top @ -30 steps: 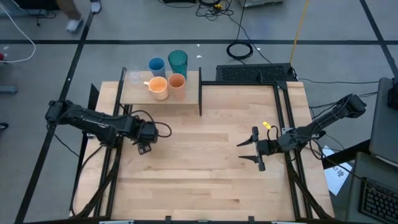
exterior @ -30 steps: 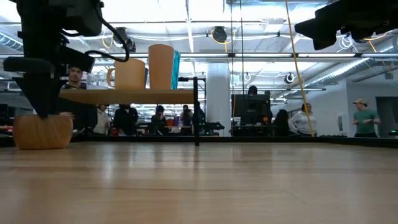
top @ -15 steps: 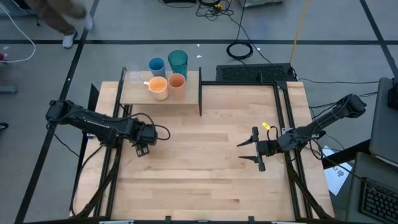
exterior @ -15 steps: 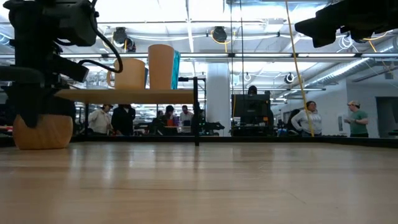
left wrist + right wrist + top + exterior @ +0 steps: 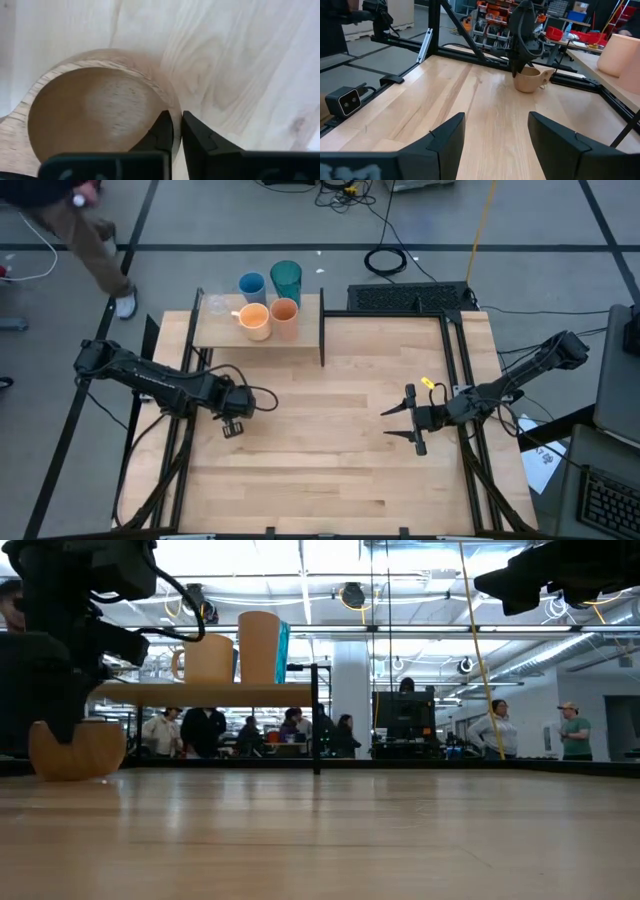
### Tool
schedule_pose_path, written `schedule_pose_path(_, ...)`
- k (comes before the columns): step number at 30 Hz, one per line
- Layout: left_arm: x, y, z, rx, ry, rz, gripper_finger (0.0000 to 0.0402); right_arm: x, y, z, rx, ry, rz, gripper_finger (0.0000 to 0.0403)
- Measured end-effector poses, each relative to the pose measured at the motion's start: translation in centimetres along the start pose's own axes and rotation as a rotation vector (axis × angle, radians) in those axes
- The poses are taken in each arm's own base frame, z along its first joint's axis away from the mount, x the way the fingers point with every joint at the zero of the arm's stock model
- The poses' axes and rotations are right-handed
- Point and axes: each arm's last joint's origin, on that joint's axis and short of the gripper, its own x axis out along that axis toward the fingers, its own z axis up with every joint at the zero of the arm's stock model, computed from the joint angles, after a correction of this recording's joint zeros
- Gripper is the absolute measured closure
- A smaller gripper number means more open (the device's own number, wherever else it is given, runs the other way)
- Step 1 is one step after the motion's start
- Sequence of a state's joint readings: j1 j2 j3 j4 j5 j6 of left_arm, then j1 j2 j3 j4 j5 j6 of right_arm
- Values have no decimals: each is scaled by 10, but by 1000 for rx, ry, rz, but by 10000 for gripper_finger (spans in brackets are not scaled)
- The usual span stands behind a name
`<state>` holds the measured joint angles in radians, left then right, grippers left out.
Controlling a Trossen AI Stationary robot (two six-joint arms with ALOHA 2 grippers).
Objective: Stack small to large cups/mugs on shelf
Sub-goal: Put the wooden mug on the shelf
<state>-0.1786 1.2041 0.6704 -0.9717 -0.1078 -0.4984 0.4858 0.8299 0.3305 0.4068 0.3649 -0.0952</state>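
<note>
Left wrist view: left gripper [image 5: 177, 131] closed on the rim of the tan handled mug [image 5: 95, 100], one finger inside the bowl, one outside

Jaws stand narrow, pinching the mug wall; the mug sits upright on the tabletop [image 5: 330, 440] at about 9 o'clock from table centre, under the left arm in the high view. Right gripper [image 5: 410, 420] hovers at about 3 o'clock with fingers [image 5: 445, 137] spread apart, holding nothing. Shelf [image 5: 300, 335] stands at about 11 o'clock along the far table edge. On it: peach-orange mug [image 5: 254, 320] and orange cup [image 5: 284, 312] side by side at the front, blue cup [image 5: 251, 285] and teal tumbler [image 5: 286, 278] behind them. A person's leg [image 5: 100, 250] shows on the floor beyond the far left corner
</note>
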Motion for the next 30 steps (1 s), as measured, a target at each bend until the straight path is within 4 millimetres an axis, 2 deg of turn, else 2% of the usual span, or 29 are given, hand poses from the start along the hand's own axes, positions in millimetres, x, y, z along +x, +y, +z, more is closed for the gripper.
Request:
schedule_pose_path(5, -2, 0, 0, 1, 8, 4, 377, 0, 0, 0, 0, 0, 0, 195)
schedule_pose_path(12, -24, -2, 8, 20, 1, -2, 384, 0, 0, 0, 3, 0, 0, 195)
schedule_pose_path(24, -82, -3, 24, 19, -65, -25, 384, 0, 0, 0, 4, 0, 0, 195)
schedule_pose_path(30, -117, -4, 25, 44, -101, -21, 384, 0, 0, 0, 22, 0, 0, 195)
